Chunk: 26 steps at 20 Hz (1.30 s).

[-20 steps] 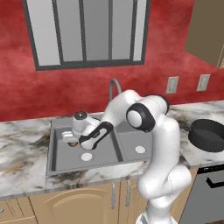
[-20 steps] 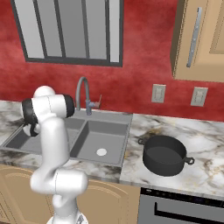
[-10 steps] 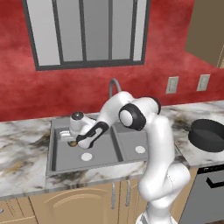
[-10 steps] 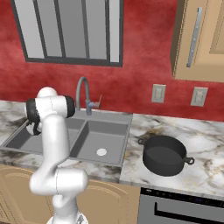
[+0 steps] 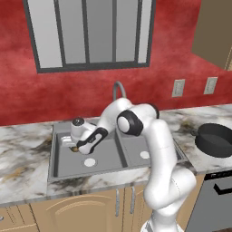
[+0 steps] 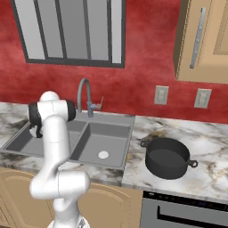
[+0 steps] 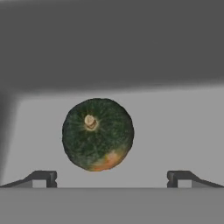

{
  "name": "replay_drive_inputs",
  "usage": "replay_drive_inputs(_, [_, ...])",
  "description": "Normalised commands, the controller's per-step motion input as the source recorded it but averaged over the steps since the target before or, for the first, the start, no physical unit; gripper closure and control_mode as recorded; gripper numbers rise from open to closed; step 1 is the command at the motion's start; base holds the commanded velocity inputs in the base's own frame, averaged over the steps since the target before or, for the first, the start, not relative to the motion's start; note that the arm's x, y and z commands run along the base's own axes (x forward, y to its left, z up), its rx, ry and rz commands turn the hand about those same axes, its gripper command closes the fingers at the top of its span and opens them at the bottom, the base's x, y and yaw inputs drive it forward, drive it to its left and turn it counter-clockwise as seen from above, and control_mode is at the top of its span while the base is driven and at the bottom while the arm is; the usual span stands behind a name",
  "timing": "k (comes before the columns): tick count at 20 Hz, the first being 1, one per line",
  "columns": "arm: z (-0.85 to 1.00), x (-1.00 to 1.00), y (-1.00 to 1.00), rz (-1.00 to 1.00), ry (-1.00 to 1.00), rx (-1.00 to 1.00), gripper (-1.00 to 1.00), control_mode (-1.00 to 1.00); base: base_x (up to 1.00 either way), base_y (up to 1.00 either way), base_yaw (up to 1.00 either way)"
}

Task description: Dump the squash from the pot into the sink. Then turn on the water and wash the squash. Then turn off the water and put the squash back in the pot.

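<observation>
The squash [image 7: 97,134], dark green with an orange patch and a pale stem, lies on the grey floor of the sink's [image 5: 57,152] left basin. In the hand view my gripper [image 7: 111,178] hangs right above it, open, and the fingertips [image 7: 43,177] stand wide apart, clear of the squash. From the left base view the gripper [image 5: 76,144] reaches down into that basin, and only a sliver of the squash [image 5: 72,148] peeks out under the hand. The black pot [image 6: 168,156] stands on the counter right of the sink [image 6: 120,133].
The grey gooseneck faucet [image 5: 118,89] rises behind the divider between the basins, close to my forearm. A white drain disc [image 5: 89,161] sits just in front of the hand. An oven front [image 6: 187,209] lies below the pot. Marble counter [image 5: 22,158] flanks the sink.
The elbow has swung a little to the left and the hand has settled slightly lower in the left basin. The jaws have stayed wide.
</observation>
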Motion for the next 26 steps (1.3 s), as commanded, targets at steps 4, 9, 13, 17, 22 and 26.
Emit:
replay_drive_inputs(4, [-0.25, 0.23, 0.03, 0.00, 0.00, 0.00, -1.00, -1.00, 0.00, 0.00, 0.00])
replay_drive_inputs(9, [-0.22, 0.21, 0.03, 0.00, 0.00, 0.00, -1.00, -1.00, 0.00, 0.00, 0.00])
replay_drive_inputs(13, [-0.23, 0.18, 0.05, 0.00, 0.00, 0.00, -1.00, -1.00, 0.00, 0.00, 0.00])
replay_drive_inputs(17, [-0.24, 0.08, 0.09, 0.00, 0.00, 0.00, -1.00, -1.00, 0.00, 0.00, 0.00])
replay_drive_inputs(22, [-0.22, 0.01, 0.12, 0.00, 0.00, 0.00, 1.00, -1.00, 0.00, 0.00, 0.00])
replay_drive_inputs(26, [-0.04, 0.00, 0.02, -0.03, 0.00, 0.00, 1.00, -1.00, 0.00, 0.00, 0.00])
